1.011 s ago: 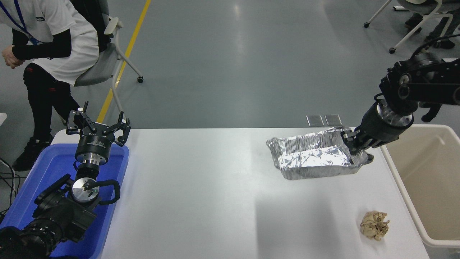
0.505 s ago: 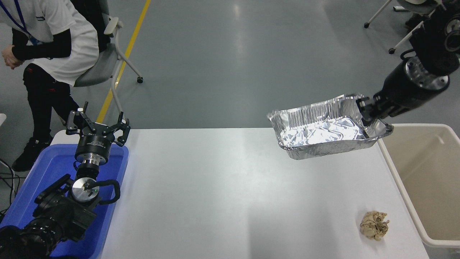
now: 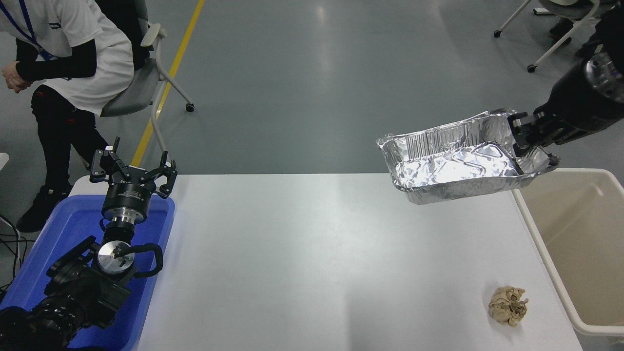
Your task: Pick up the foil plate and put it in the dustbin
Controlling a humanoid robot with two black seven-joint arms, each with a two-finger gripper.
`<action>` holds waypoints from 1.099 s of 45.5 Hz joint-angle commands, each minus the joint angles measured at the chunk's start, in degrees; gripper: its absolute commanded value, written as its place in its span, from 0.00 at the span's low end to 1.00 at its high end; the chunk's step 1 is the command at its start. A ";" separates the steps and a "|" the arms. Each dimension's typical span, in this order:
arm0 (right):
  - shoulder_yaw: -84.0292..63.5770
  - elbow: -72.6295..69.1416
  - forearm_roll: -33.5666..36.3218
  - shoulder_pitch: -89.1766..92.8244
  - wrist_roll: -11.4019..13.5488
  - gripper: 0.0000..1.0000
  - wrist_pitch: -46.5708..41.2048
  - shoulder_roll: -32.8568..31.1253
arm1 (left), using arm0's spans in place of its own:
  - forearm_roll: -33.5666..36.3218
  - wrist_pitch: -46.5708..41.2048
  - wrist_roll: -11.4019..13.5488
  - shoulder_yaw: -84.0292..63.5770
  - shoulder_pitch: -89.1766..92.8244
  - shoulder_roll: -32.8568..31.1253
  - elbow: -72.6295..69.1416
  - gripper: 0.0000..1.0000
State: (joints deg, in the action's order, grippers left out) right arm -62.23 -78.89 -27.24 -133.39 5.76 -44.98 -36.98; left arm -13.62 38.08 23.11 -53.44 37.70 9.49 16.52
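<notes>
The shiny silver foil plate point(image 3: 458, 163) hangs in the air above the table's far right corner, tilted with its right end higher. My right gripper point(image 3: 524, 141) is shut on its right rim, the arm coming in from the right edge. The beige dustbin point(image 3: 580, 234) stands beside the table's right edge, just right of and below the plate. My left gripper point(image 3: 132, 171) stays parked at the lower left over the blue tub, its fingers spread open and holding nothing.
A crumpled tan paper ball point(image 3: 508, 304) lies on the white table point(image 3: 312, 263) near its front right corner. The blue tub point(image 3: 68, 258) sits at the left edge. A person point(image 3: 58, 58) sits on a chair at the far left.
The foil plate has been lifted off the table and carried up and to the right, toward the dustbin, held in my right gripper. The left arm has not moved.
</notes>
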 commanded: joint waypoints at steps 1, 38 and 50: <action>-0.52 -0.13 -2.99 -0.12 0.48 0.00 -0.02 -5.82 | 0.00 -0.02 0.00 0.00 0.00 0.00 0.01 0.99; 12.91 25.26 -10.02 28.79 0.57 0.00 -0.02 -31.40 | 0.00 0.06 0.00 0.00 0.00 0.00 0.01 0.99; 30.49 32.65 -9.23 48.04 0.48 0.00 -0.02 -33.07 | 0.00 -0.02 0.00 0.00 0.00 0.00 -0.08 0.99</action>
State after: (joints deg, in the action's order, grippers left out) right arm -45.69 -53.53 -37.32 -100.96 6.35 -45.00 -67.17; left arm -13.62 38.11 23.11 -53.44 37.71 9.48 16.52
